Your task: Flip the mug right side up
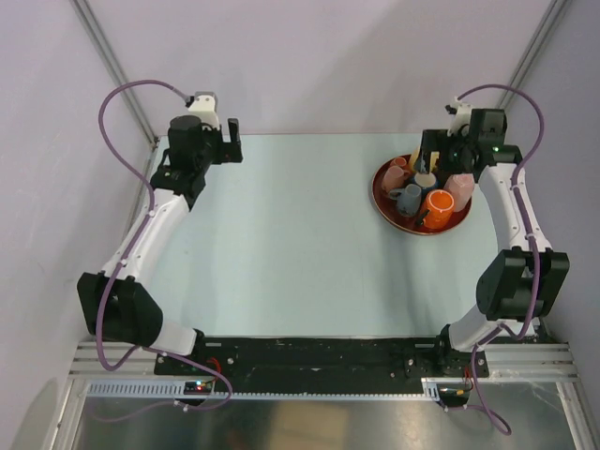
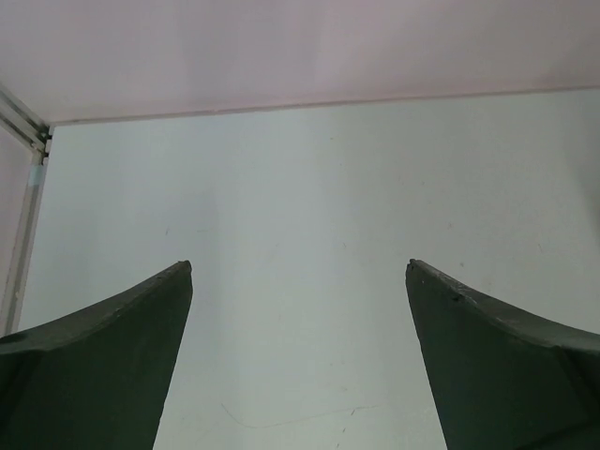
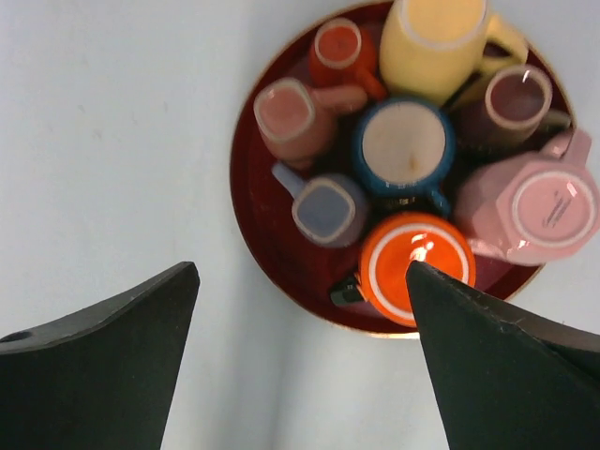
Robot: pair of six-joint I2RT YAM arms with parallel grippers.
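Desk [image 1: 281,234]: pale, with both arms bolted at near edge.

Tray [image 3: 272,248]: round, dark red. Lies at far right of desk and carries eight vessels, packed close.

Orange mug [image 3: 412,267]: at near edge of tray. Stands bottom up, white foot ring on top, dark handle toward the left. Touches nothing of either claw.

Pink mug [image 3: 539,206]: at right of tray, just beside orange mug. Also appears bottom up, with a faint stamp on the base.

Blue mug [image 3: 403,142]: at middle of tray, bottom up, cream base.

Yellow mug [image 3: 436,37]: at far side of tray; cannot tell which way up.

Red cup [image 3: 339,47], salmon cup [image 3: 286,112], grey cup [image 3: 323,208]: along left of tray, bottoms up.

Maroon cup [image 3: 517,98]: at far right of tray, bottom up.

Right claw [image 3: 300,267]: hangs above tray, fingers spread wide, holding nothing.

Left claw [image 2: 300,267]: at far left, above bare desk, well apart from tray. Spread wide, holding nothing.
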